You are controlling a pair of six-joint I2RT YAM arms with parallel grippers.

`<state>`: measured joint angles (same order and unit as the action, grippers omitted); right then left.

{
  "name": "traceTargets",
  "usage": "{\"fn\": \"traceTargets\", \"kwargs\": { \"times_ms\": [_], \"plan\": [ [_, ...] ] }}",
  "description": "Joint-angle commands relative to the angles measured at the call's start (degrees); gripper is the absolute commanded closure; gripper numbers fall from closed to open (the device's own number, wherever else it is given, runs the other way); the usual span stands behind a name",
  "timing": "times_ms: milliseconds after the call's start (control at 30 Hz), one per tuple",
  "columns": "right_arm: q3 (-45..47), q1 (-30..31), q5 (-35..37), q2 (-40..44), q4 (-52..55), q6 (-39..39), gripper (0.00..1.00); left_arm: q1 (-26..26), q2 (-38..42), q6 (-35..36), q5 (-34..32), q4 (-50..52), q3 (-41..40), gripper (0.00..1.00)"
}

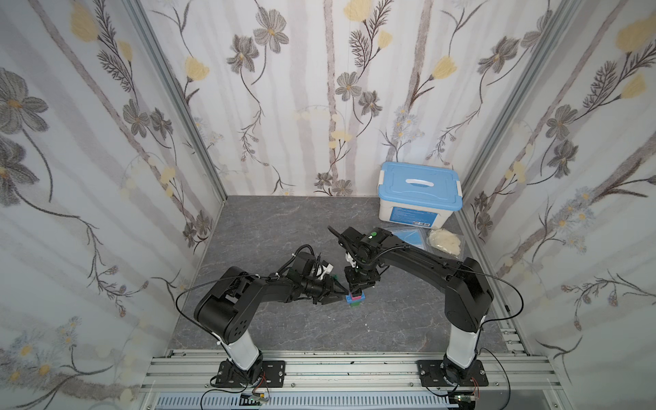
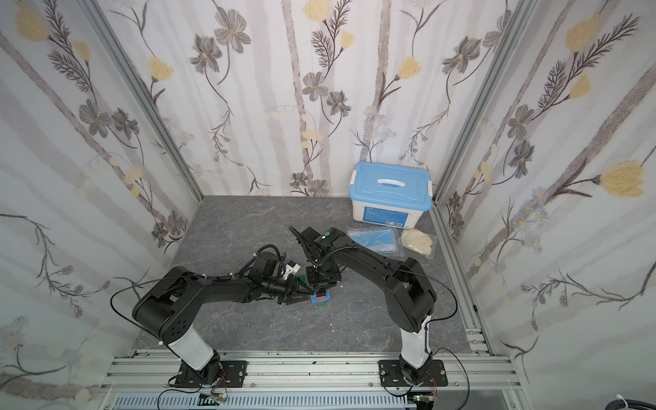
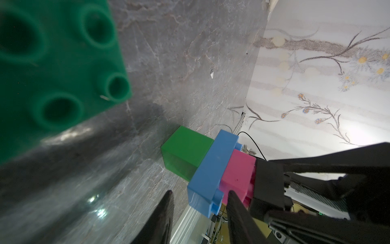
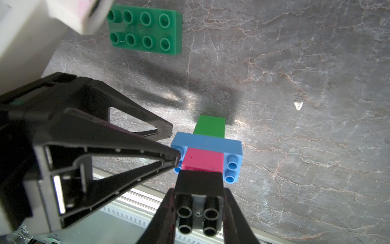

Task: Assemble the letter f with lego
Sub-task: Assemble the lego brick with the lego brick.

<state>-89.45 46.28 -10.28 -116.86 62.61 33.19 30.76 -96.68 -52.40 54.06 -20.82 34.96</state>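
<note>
Risk: stack tipping or splitting at a joint — a sideways shove from the left pincer on the blue brick would do it. Left pincer is narrowly open astride that brick's end, one finger touching. Right pincer is clamped on the black brick atop the stack, upright at mid-desk. Green bar lies loose nearby — unjoined.

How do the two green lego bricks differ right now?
The wide green brick lies loose on the table, eight studs up. The small green brick is joined under the blue brick in the stack that the right gripper holds by its black brick. The wide one is longer and flatter. Both are green lego.
</note>
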Motion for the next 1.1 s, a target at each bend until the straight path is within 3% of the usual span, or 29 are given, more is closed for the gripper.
{"fn": "traceTargets", "kwargs": {
  "times_ms": [0, 1067],
  "plan": [
    [0.76, 0.47, 2.33, -0.83, -0.91, 1.64, 0.70, 0.00, 0.13, 0.37, 0.66, -0.10, 0.24, 0.56],
    [2.99, 0.87, 5.10, -4.04, -2.17, 2.49, 0.72, 0.09, 1.40, 3.18, 0.20, 5.39, 1.36, 0.56]
  ]
}}
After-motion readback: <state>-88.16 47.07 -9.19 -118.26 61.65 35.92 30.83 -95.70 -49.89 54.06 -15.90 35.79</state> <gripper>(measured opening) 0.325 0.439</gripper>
